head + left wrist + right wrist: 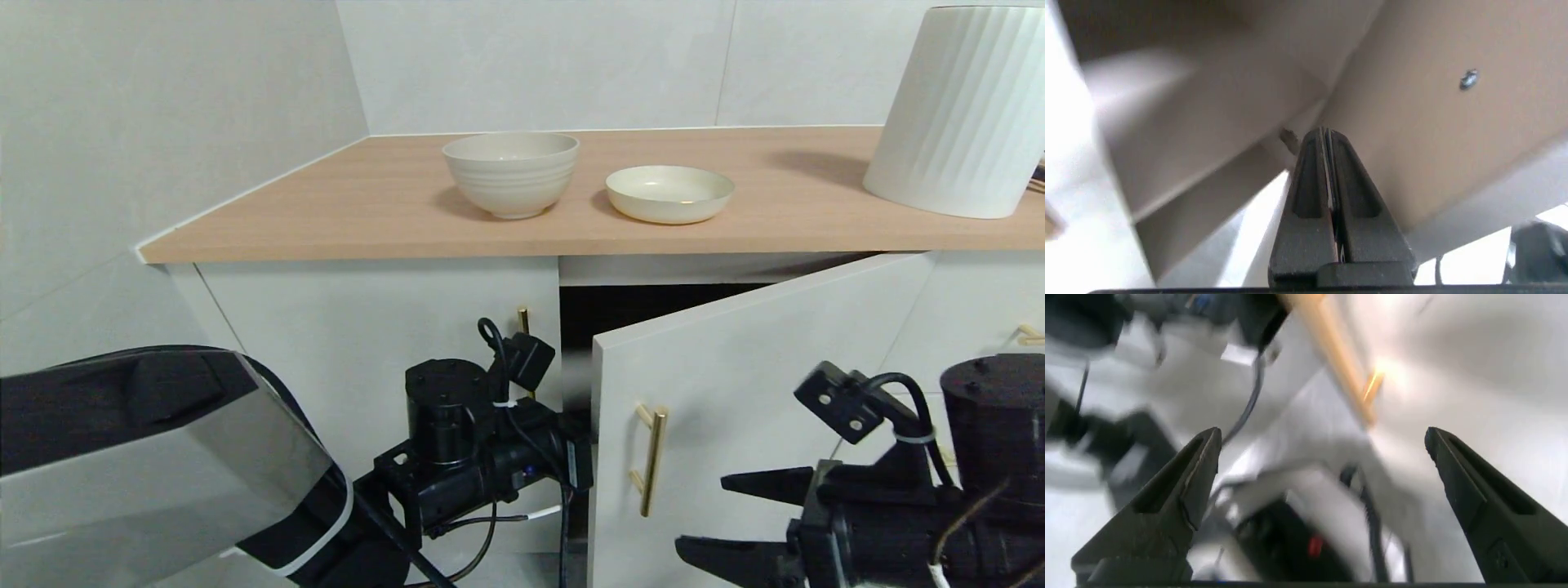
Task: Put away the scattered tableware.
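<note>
Well, starting at my left: the left pincer (1324, 140) is nearly closed, most likely with something thin between its fingers. It noses at pale cabinet panels, one carrying a small screw (1467, 79); I cannot tell which panel is which. In the head view its wrist sits low in front of the closed left door (367, 335), close to the gap by that door's short brass handle (522, 318).

Above, the counter (326, 216) carries the tableware. A deep ribbed bowl (511, 173) stands upright left of centre. Just beside it on the right, not touching, sits a shallow dish (669, 193).

Beneath the dish the cupboard stands open, with a dark opening (653, 304) under the counter edge. The right door (759, 392) is swung out towards me, its brass bar handle (651, 459) facing forwards. That door stands between the right pincer (702, 516) and the opening.

The right pincer is low in front of the door, just right of the bar handle. It is spread wide and grips nothing. Its own wrist view shows the bar, blurred, crossing beyond the two fingertips.

At the far right of the counter stands a tall white ribbed container (967, 110), well apart from the dish. Below it, another brass handle (1030, 333) shows on the next cabinet front.
</note>
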Controlling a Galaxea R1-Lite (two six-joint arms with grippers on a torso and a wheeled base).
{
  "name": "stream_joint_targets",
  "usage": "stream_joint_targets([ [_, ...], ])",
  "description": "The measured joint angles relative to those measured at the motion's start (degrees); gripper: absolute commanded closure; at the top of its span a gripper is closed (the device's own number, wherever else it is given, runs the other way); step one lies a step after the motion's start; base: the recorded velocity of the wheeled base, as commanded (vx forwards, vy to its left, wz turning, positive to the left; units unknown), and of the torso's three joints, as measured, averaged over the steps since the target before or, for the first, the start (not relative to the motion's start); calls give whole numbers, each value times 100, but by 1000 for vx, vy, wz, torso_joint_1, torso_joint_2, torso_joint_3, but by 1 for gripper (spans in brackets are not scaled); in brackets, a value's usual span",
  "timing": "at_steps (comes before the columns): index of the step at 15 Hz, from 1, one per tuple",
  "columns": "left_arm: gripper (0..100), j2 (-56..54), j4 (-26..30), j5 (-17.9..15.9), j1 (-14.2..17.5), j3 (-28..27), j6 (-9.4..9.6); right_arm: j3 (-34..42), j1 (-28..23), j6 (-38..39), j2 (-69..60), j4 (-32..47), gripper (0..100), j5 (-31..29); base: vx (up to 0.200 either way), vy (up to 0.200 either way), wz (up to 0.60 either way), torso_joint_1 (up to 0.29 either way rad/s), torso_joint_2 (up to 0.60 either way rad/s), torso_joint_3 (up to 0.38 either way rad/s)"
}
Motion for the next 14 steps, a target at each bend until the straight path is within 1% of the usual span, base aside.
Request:
stream_joint_targets([
  [1, 100, -39, 57, 2, -13, 11, 0, 9, 88, -2, -315, 457, 0, -9, 0, 0, 0, 0, 0, 0],
  [2, 100, -61, 69, 7, -21, 22, 0, 45, 154, 0, -560, 725, 0, -2, 0, 0, 0, 0, 0, 0],
  [7, 100, -73, 69, 20, -35, 76, 0, 201, 229, -6, -1095, 837, 0, 11, 0, 0, 0, 0, 0, 0],
  [11, 100, -73, 241, 33, -38, 52, 0, 221, 234, -17, -1147, 837, 0, 11, -200, 0, 0, 4, 4, 5],
  [13, 100, -73, 241, 16, -88, 37, 2, 227, 238, -17, -1158, 835, 0, 15, -200, 0, 0, -5, 2, 2],
  [14, 100, -72, 244, 16, -90, 26, 0, 229, 236, -17, -1161, 840, 0, 13, 0, 0, 0, 0, 0, 0],
])
